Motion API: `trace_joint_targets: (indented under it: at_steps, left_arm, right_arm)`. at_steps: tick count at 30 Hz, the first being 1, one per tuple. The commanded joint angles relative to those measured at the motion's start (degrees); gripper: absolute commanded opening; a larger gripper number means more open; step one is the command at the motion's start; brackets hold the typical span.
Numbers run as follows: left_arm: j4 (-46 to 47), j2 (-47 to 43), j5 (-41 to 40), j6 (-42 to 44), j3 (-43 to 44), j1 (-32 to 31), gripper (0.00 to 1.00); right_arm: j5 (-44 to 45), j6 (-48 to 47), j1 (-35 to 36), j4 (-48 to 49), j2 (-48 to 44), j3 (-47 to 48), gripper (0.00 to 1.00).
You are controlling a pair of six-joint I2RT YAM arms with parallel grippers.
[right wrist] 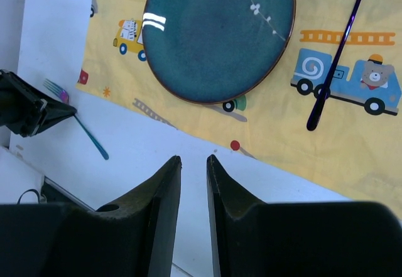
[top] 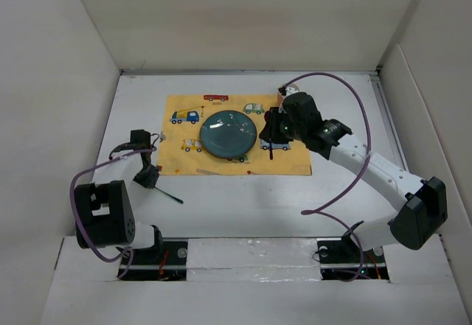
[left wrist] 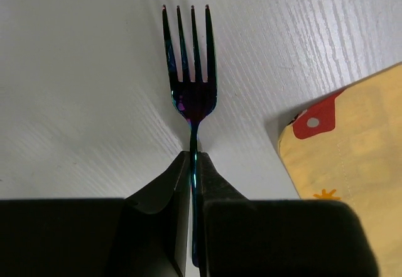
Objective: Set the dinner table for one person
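Your left gripper point(left wrist: 193, 159) is clamped on the fork point(left wrist: 190, 95); its handle end sticks out past the pads; the tines lie over the white dinner table point(left wrist: 75, 88), beside the yellow mat point(left wrist: 352, 145); your right gripper point(right wrist: 194, 161) hangs part open and empty over the mat's near edge; the spoon point(right wrist: 339, 57) bowl is cut off.

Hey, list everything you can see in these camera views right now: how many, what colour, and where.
dinner table: one, white, under everything
panels: several, pale, walling the table
mat: one, yellow with cars, far middle of the table
plate: one, dark teal, centred on the mat
spoon: one, purple, on the mat right of the plate
fork: one, blue-purple, over bare table near the mat's near left corner
cables: two, purple, one per arm
left gripper: black, shut on the fork
right gripper: black, open, empty
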Motion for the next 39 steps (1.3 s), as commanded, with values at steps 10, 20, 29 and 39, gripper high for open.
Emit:
trace_joint_targets:
  at_steps: [10,20,29,39]
  left_arm:
    - [-7.03,-11.73,-1.31,12.60,20.34,-7.97,0.00]
    - [-4.83,15.93,1.42,35.28,44.45,-16.15,0.00]
    - [0.18,27.30,4.31,43.64,52.37,-16.77,0.00]
    - [3.96,33.46,5.19,42.50,50.01,-18.88,0.00]
  right_arm:
    - [-0.51,1.05,-4.44,1.63,-3.85,-2.12,0.29]
    - [2.22,1.94,-4.45,-1.61,-8.67,-5.98,0.33]
    - [7.66,3.25,-4.45,-6.63,-14.30,-11.25,0.44]
    - [9.60,4.48,-4.45,-8.39,-14.49,-11.96,0.45]
